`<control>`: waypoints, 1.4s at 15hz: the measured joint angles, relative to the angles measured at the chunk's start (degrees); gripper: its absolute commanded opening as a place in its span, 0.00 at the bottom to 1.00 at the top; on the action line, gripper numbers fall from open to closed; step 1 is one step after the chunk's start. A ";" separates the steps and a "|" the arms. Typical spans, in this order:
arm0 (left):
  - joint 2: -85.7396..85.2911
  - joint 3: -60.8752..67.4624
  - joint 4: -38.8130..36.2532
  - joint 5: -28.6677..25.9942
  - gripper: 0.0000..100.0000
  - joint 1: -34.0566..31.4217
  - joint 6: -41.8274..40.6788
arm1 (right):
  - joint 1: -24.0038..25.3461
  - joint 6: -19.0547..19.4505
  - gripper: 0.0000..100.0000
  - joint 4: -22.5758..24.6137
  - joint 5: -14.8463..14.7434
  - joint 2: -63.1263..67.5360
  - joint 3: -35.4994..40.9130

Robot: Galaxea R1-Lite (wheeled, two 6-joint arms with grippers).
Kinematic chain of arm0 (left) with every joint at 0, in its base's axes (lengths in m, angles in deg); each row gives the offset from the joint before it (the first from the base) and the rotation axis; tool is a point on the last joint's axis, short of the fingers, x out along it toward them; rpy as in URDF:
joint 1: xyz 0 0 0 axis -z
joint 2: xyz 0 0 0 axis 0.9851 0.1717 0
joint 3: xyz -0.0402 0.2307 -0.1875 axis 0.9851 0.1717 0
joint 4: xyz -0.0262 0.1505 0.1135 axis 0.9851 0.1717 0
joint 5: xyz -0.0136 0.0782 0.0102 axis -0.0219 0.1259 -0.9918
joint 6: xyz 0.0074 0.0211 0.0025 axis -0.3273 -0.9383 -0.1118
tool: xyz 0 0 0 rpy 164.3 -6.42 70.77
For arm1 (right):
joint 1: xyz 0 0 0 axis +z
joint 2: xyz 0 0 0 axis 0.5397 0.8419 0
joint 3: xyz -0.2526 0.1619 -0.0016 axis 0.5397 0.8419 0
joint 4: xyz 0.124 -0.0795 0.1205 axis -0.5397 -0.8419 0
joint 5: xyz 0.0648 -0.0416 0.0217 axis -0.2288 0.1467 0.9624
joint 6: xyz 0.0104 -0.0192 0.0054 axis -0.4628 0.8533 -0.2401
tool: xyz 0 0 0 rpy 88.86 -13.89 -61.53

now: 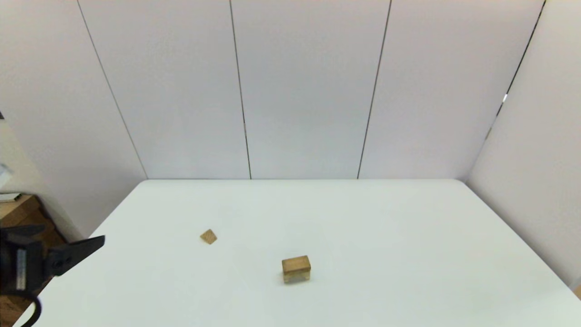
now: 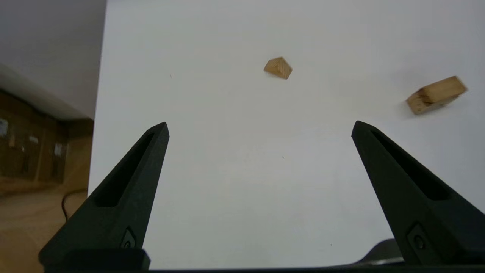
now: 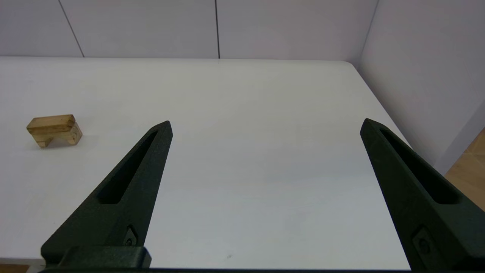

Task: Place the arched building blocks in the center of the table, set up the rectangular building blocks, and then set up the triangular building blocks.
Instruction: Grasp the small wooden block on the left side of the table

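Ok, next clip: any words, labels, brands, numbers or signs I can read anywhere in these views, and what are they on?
None can be read.
The triangular block and the stacked blocks on the table show only wood grain, no print.
The left gripper and right gripper carry no readable marking; a pale strip on the left arm in the head view is too blurred to read.
Small pale items on the wooden furniture past the table edge are too blurred to read.

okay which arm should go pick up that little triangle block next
Probably the left. The left gripper is open at the table's left edge, nearer the triangular block, which sits left of the stack.
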 measured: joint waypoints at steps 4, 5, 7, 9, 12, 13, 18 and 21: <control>23.24 -6.95 -4.83 0.74 1.00 0.05 2.78 | 0.00 0.00 1.00 -0.02 0.00 0.00 0.00; 28.28 -8.70 -5.64 0.77 1.00 0.29 4.69 | 0.00 -0.02 1.00 0.00 0.00 0.00 0.00; 37.53 -12.74 -6.56 0.82 1.00 1.84 11.04 | 0.00 -0.02 1.00 0.00 0.00 0.00 0.00; 44.81 -16.70 -6.95 0.96 1.00 3.66 17.58 | 0.00 0.00 1.00 -0.02 0.00 0.00 0.00; 53.44 -21.99 -7.11 1.15 1.00 5.08 20.41 | 0.00 -0.02 1.00 0.00 0.00 0.00 0.00; 55.42 -23.19 -7.13 1.12 1.00 5.28 19.31 | 0.00 0.00 1.00 0.00 0.00 0.00 0.00; 60.27 -26.49 -5.88 1.04 1.00 5.14 2.29 | 0.00 0.00 1.00 0.00 0.00 0.00 0.00; 61.07 -31.72 2.60 0.55 1.00 5.17 -8.96 | 0.00 0.00 1.00 0.00 0.00 0.00 0.00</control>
